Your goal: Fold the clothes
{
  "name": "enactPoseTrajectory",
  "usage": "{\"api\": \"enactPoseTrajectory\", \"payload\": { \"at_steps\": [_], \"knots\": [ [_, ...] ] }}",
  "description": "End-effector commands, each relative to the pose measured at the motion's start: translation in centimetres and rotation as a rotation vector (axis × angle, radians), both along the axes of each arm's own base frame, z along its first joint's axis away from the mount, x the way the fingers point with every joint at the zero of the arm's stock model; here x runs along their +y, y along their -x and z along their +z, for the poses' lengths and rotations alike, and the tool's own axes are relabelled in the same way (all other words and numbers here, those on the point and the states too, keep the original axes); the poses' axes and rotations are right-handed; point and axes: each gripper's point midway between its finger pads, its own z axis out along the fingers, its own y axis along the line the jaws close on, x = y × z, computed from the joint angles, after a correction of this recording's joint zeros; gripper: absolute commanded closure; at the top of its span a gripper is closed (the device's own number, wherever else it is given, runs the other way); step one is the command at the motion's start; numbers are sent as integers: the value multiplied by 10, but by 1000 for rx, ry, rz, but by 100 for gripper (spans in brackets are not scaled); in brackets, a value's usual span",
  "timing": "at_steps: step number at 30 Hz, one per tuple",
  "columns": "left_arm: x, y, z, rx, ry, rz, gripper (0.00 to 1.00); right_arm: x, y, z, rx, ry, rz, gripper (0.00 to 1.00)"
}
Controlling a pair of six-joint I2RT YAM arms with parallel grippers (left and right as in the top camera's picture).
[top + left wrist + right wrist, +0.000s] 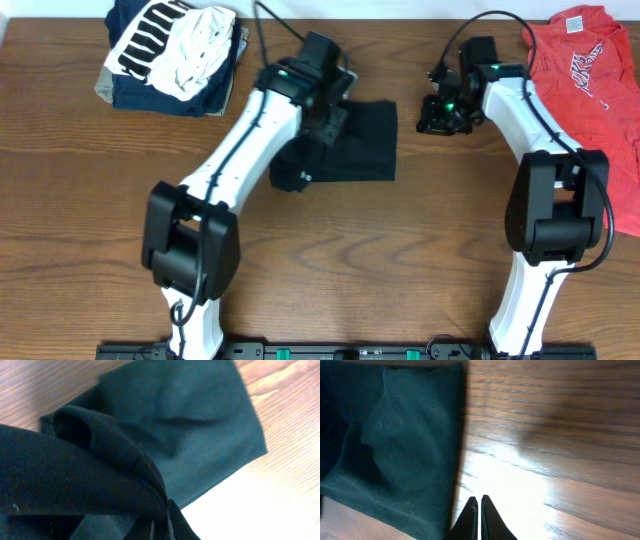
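— Starting with the left gripper (322, 105): gripping anything?
— Pinching a raised fold of the black garment (365, 140), judging by the left wrist view. Seeing cloth bunched up towards the lens and only the tips of the fingers, so reading it from the pull of the fabric
— And finding the garment where?
— Lying in the middle of the table (400, 270), already gathered into a rough rectangle, running under the left arm on one side and ending in a straight, flat edge on the other
— Holding it up for what reason?
— Probably lifting one layer clear to carry it over the rest and halve the rectangle again
— Getting any help from the right gripper (478, 504)?
— Touching nothing. Keeping its fingers pressed together, hovering over bare table just beside that straight edge. Likely staying out of the fold's way, or waiting to pin the edge down
— Worrying about anything?
— Dragging the whole bundle instead of one layer, with nothing pinning the far side
— Leaving other clothes aside?
— Leaving the coral-red T-shirt (585, 70) spread flat at the far right corner, well apart, and a heap of dark and white pieces (180, 55) at the far left corner, presumably keeping the middle free for folding
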Motion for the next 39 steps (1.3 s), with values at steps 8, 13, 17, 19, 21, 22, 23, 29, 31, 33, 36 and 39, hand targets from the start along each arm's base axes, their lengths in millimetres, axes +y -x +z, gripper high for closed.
{"api": "enactPoseTrajectory", "payload": {
  "at_steps": [8,13,17,19,21,22,23,29,31,33,36,39],
  "knots": [
    [-29,-6,35,-95,55,-33,94,12,1,9,-9,-70,25,99],
    [-31,-11,77,-159,88,-32,94,34,-4,10,-52,-68,67,99],
    [-32,-9,100,-178,99,-35,94,49,-7,9,-71,-75,84,99],
    [-32,-10,105,-185,102,-35,94,54,-7,5,-65,-76,89,99],
    [-33,-11,107,-191,106,-35,94,60,-4,-4,-47,-75,102,99],
    [-33,-11,108,-194,108,-37,94,64,-1,-12,-28,-73,107,99],
    [-35,-10,108,-194,109,-39,94,67,0,-17,-18,-75,113,99],
    [-49,-2,108,-194,113,-71,94,79,7,-54,60,-97,99,99],
    [-56,3,108,-193,114,-88,94,80,8,-60,76,-117,100,99],
    [-66,7,105,-193,117,-111,94,79,9,-62,81,-119,98,99],
    [-84,11,97,-192,122,-143,94,78,7,-61,76,-119,95,99],
    [-101,13,81,-177,121,-163,94,76,7,-61,77,-119,91,99]
  ]
}}
